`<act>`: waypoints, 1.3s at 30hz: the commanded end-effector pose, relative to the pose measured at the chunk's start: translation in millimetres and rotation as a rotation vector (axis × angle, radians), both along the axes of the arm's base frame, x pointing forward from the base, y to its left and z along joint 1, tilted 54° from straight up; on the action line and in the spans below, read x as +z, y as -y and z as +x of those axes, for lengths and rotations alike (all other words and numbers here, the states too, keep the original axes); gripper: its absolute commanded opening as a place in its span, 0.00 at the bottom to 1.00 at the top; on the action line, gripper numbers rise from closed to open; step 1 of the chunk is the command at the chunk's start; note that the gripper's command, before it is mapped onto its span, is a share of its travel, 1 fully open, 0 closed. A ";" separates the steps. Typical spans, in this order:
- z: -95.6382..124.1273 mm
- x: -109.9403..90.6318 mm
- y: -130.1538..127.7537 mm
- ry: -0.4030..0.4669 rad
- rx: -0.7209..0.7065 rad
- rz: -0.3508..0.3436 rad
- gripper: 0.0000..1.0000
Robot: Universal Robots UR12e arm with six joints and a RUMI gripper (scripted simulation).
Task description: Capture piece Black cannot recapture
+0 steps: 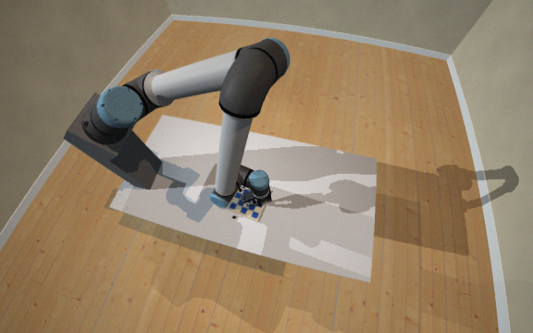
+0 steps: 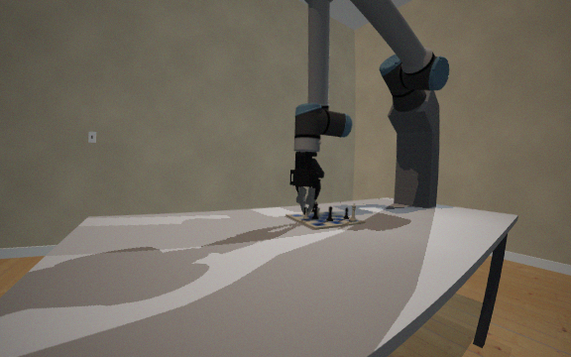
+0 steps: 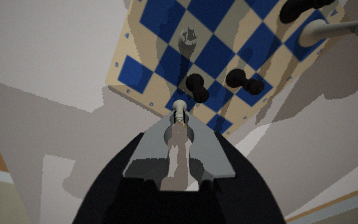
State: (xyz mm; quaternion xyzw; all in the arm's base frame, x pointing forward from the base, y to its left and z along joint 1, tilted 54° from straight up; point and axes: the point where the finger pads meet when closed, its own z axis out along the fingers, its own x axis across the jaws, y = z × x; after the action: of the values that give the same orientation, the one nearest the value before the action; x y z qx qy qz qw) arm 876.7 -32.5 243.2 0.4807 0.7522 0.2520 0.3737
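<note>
My gripper [image 3: 179,111] [image 2: 307,211] is shut on a small white piece [image 3: 179,105], apparently a pawn, at the edge of the blue-and-cream board [image 3: 121,50] [image 2: 313,227] [image 1: 243,215]. Whether its base touches the board is unclear. A black pawn-like piece [image 3: 196,85] stands close beyond the fingertips, another [image 3: 240,79] to its right. A white piece with a notched top [image 3: 188,37] stands further up the board. A tall white piece [image 3: 317,32] [image 2: 353,213] and a black piece [image 3: 292,10] stand at the upper right in the wrist view.
A small black piece [image 1: 234,216] is on the table [image 1: 331,227] just outside the board, in the top view; its posture is too small to tell. The arm's wrist covers part of the board there. The neighbouring black pieces are close to the fingers.
</note>
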 end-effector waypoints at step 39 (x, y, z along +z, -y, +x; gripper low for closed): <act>-78.8 55.2 4.0 0.001 0.017 -0.023 0.00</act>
State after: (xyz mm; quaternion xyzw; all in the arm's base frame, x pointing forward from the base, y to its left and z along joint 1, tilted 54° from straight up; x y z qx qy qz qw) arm 798.9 -35.2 299.5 0.4770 0.7545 0.2501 0.3750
